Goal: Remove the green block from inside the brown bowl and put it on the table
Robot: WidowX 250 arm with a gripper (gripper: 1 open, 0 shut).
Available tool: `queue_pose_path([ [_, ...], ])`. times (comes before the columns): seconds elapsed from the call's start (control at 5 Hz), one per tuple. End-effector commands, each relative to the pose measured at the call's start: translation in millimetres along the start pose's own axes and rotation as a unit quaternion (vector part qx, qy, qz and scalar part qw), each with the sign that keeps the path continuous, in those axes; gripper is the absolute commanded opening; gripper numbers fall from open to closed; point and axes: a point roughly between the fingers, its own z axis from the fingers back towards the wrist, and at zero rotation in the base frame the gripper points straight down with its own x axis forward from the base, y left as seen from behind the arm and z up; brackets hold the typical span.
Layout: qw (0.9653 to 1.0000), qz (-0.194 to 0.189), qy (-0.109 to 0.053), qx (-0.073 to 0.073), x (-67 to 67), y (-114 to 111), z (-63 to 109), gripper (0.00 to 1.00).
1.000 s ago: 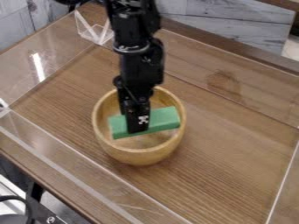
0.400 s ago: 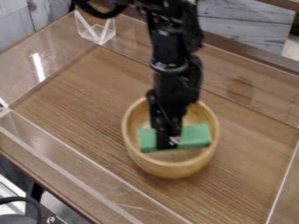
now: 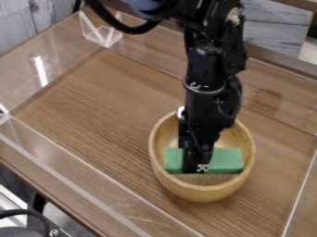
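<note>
One round light-brown wooden bowl (image 3: 202, 163) has slid right and nearer across the wood-grain desk (image 3: 87, 102) since earlier. Inside it lies the flat green block (image 3: 224, 161), clamped by the black pincer (image 3: 192, 165), jaws shut.

The block (image 3: 223, 162) is a plain bright green, sitting inside a light-brown bowl (image 3: 173, 176) with faint wood grain. Around the bowl, the table (image 3: 99, 102) is a darker brown with streaky wood grain and clear see-through walls (image 3: 50, 57) at its edges. Above the bowl, the arm (image 3: 213, 65) and gripper (image 3: 195, 167) are black.
</note>
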Motion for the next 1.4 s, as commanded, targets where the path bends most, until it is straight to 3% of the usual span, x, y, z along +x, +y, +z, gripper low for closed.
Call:
queue_pose_path([
  [0.0,0.9997,0.009,-0.017,0.018,-1.8,12.0,7.7,0.00],
  [1.2,0.9987,0.030,-0.030,0.028,-16.2,37.6,-2.1,0.00],
])
